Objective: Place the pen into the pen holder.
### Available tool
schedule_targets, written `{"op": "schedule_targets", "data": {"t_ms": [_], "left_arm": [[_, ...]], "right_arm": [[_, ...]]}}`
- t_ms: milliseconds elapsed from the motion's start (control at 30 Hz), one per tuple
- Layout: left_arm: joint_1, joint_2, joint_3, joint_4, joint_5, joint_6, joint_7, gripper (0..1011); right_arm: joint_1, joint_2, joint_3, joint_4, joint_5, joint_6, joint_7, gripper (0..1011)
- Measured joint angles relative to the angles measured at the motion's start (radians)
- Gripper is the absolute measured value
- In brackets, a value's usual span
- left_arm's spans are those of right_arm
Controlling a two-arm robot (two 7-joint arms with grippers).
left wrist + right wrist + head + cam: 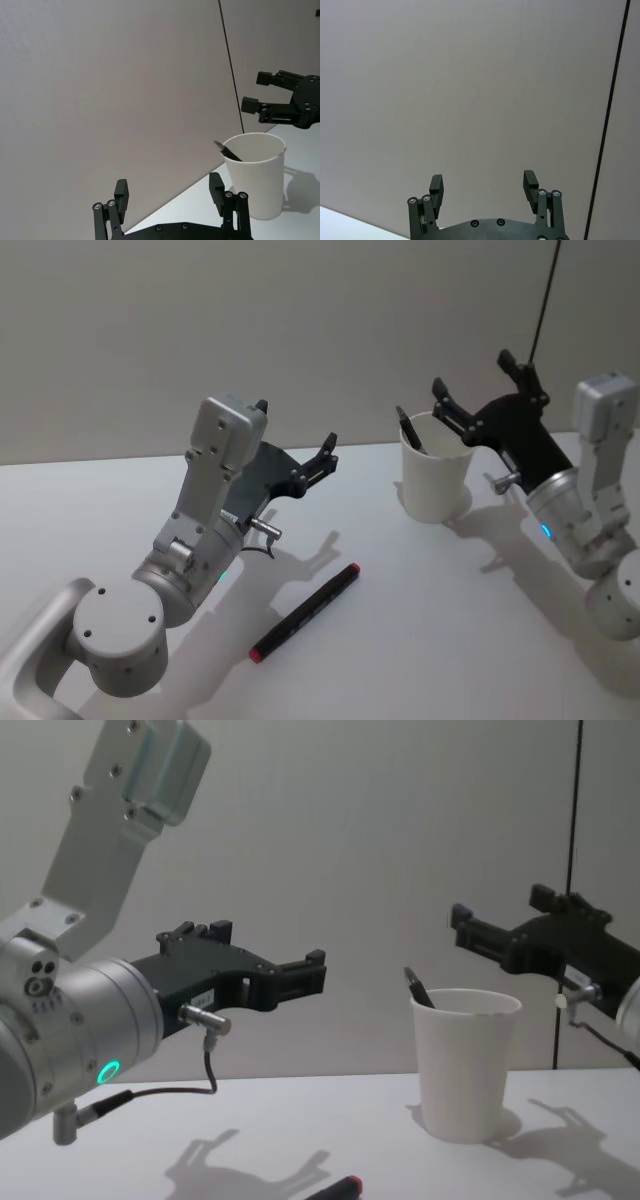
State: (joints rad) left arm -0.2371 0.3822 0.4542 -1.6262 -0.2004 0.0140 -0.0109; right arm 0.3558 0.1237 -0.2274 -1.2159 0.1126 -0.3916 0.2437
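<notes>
The left gripper [295, 427] hangs spread and empty, well left of the pen holder [435, 480], probably poised for the red-tipped pen [305, 612] lying front-left of the holder. A dark pen [410, 430] leans inside the holder. The right gripper [473, 375], also unclenched and empty, hovers just right of the holder's rim.

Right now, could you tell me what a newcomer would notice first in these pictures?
A white cup stands right of centre, a dark pen leaning inside. A red-tipped black pen lies on the table nearer the robot. The left gripper and right gripper hang open, the right beside the cup.
</notes>
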Motion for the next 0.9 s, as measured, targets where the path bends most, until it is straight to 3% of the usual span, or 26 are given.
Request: {"op": "schedule_targets", "data": {"t_ms": [300,900], "left_arm": [[0.000,0.000,0.000,0.000,0.000,0.000,0.000,1001],[0.000,0.000,0.000,0.000,0.000,0.000,0.000,1001]], "right_arm": [[-0.015,0.008,-0.001,-0.023,0.007,0.018,-0.008,1001],[-0.165,0.095,-0.001,-0.246,0.078,0.190,-0.079,1001]]}}
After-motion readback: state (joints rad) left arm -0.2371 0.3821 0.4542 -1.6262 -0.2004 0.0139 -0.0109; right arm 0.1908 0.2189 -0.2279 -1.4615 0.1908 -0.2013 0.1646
